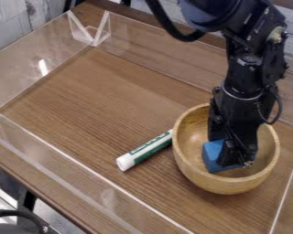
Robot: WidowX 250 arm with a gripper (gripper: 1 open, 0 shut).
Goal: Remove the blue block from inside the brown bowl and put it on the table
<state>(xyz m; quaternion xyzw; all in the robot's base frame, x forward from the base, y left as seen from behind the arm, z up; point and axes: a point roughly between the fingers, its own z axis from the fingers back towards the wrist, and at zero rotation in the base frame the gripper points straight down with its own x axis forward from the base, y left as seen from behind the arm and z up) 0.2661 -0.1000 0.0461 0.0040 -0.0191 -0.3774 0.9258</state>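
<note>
Even, soft daylight; faint glare on the clear walls (39, 66); small, slightly soft picture, weak shadows

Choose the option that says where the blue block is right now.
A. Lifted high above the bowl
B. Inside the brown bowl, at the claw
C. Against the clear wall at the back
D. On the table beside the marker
B: the blue block sits down inside the brown bowl, with the claw shut on it.

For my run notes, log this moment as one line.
phase: grasp | end effector: shut on blue block | block: inside brown bowl | marker: on table
</note>
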